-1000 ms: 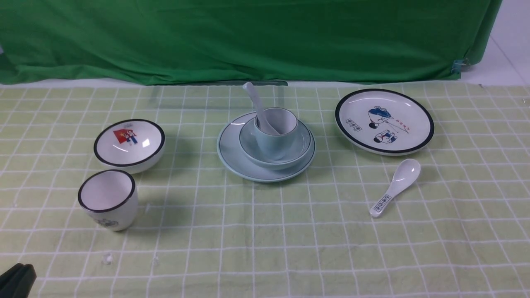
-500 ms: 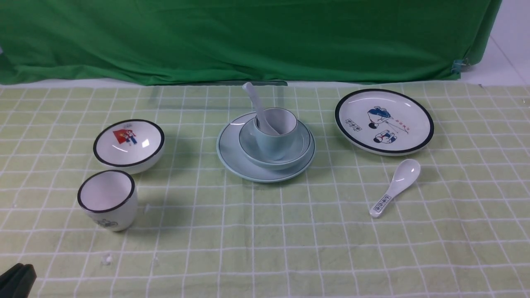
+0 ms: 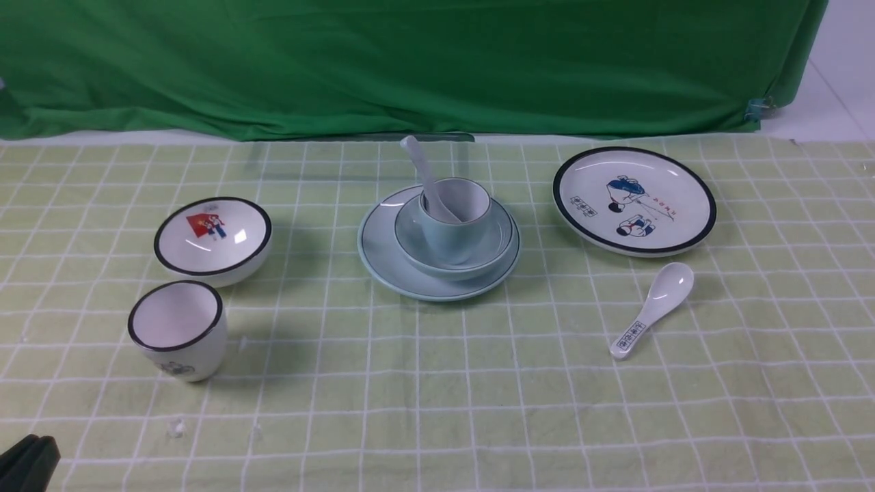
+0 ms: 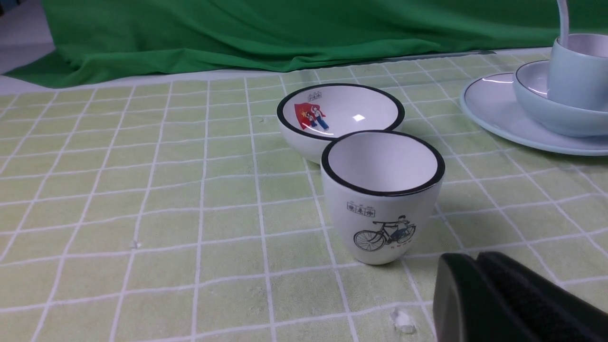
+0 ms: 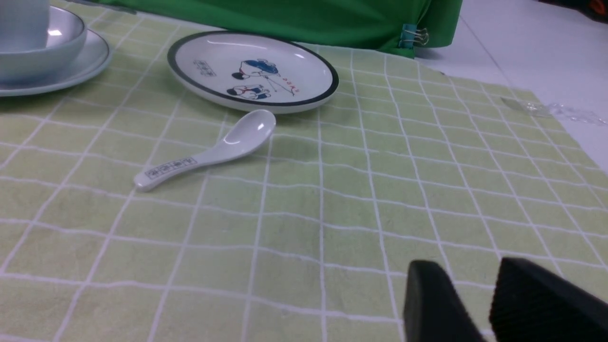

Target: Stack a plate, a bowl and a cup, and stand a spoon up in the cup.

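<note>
The pale blue-green plate (image 3: 383,256) sits mid-table. The bowl (image 3: 410,242) rests on it, and the cup (image 3: 454,229) stands in the bowl. The plain spoon (image 3: 422,167) stands in the cup, its handle leaning back-left. The stack also shows in the left wrist view, with the plate (image 4: 489,109), the bowl (image 4: 541,111) and the cup (image 4: 577,71). My left gripper (image 3: 31,454) sits at the near left corner, shut and empty (image 4: 475,266). My right gripper (image 5: 468,280) is out of the front view; its fingers stand slightly apart, empty, low over the cloth.
A black-rimmed cup (image 3: 176,328) and a black-rimmed bowl (image 3: 213,236) stand at the left. A black-rimmed picture plate (image 3: 634,199) and a printed white spoon (image 3: 653,307) lie at the right. A green curtain (image 3: 410,61) closes the far edge.
</note>
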`<state>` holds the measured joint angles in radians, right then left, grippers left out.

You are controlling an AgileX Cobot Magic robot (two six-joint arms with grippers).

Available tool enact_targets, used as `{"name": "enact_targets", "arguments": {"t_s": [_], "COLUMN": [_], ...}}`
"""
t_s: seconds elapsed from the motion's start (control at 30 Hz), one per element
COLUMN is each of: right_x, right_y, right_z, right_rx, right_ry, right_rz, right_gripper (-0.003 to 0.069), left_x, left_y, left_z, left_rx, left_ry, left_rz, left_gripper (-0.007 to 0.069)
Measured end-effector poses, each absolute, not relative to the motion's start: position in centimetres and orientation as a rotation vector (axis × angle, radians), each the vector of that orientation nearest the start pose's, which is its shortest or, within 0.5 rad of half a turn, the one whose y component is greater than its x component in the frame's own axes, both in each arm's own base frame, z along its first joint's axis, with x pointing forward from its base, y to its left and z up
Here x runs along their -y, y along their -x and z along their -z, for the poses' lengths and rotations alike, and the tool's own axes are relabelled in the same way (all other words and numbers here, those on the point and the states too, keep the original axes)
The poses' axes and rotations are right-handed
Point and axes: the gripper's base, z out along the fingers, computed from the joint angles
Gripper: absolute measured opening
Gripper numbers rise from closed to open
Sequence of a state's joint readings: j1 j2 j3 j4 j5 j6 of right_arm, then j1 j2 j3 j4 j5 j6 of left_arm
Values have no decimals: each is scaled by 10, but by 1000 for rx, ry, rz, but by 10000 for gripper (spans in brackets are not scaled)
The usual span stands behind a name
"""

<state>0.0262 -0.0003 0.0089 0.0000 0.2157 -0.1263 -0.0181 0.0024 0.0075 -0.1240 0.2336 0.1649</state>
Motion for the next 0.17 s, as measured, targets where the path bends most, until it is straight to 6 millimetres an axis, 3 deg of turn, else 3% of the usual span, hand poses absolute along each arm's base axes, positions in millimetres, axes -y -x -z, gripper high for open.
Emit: {"name": "enact_targets", "arguments": {"t_s": [0.17], "right_x": [-1], "right_y": [-56], "right_z": [-191], "right_rx": [-1704], "right_ry": [129], "right_rz": [74], "right_gripper": [238], "left_x": [4], "left_y": [-56], "left_z": [-189], "left_rx": [-1724], "left_ry": [-75], "left_rz": [5], "left_gripper": [-29]}}
